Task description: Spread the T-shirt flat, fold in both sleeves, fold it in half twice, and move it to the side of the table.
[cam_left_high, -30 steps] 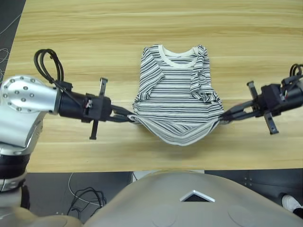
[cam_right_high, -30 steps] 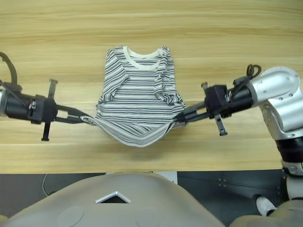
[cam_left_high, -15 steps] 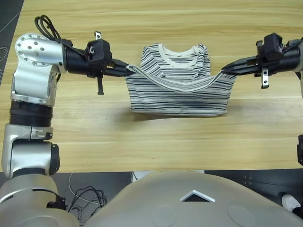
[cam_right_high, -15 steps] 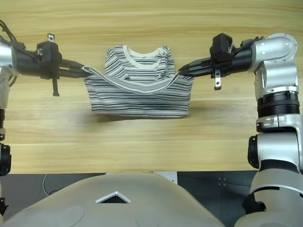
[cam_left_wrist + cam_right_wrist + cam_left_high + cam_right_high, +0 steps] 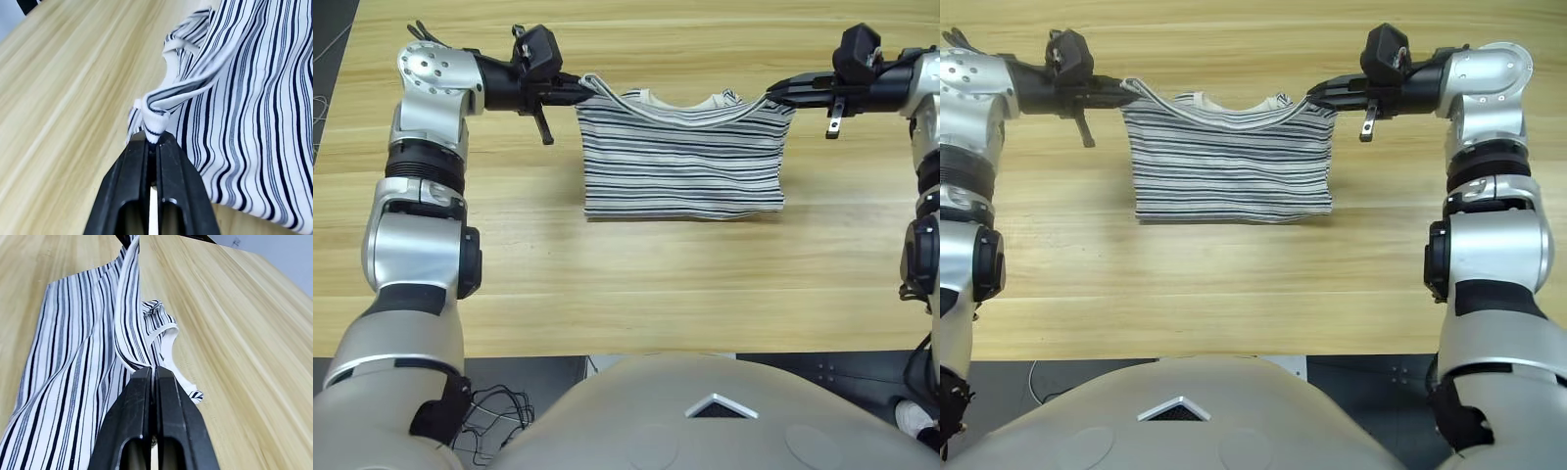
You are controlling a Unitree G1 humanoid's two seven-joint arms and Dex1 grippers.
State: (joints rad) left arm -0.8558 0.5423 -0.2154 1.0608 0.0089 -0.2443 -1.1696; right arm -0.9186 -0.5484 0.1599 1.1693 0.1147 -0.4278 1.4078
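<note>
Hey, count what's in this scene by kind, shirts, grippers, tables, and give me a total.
Striped T-shirt: 1
Grippers: 2, left gripper and right gripper, each pinching a corner of the shirt
Wooden table: 1
Total: 4

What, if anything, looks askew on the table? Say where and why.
The T-shirt is mid-fold: its hem, pinched at both corners by the left gripper and right gripper, sags in the middle, so the collar peeks past it. Nothing looks spilled or damaged.
</note>
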